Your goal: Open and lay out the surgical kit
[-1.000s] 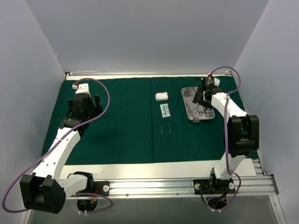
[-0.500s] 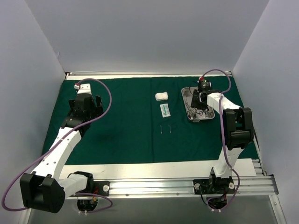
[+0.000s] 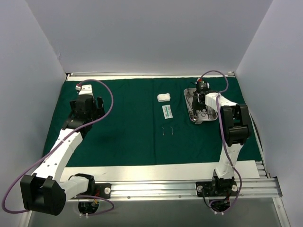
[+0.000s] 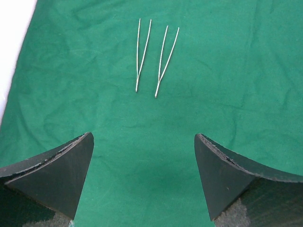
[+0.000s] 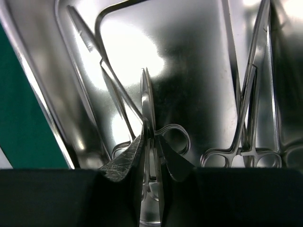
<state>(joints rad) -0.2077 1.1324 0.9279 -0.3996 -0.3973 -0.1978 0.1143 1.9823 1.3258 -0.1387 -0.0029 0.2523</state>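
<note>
Currently, steel tray [image 3: 188, 106]: far right on green drape [image 3: 123, 132]; open cloth left of it.
Right gripper [image 5: 150, 156]: inside tray, pinching scissor-like instrument [image 5: 146, 104], edge-on, partly hidden.
Left gripper [image 4: 144, 175]: far left of tray, spread wide.

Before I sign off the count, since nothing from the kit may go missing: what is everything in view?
cloth: one, dark green, spread flat under everything
tray: one, shiny steel, far right on the cloth
scissor-like tools: at least three, silver, in the tray
tweezers: two, silver, side by side mid-cloth
gauze wad: one, white, far middle of the cloth, left of the tray
packet: one, white and green, just nearer than the gauze wad
left gripper: black fingers, open, over the cloth on the left
right gripper: black fingers, down in the tray, shut on one of the scissor-like tools
</note>
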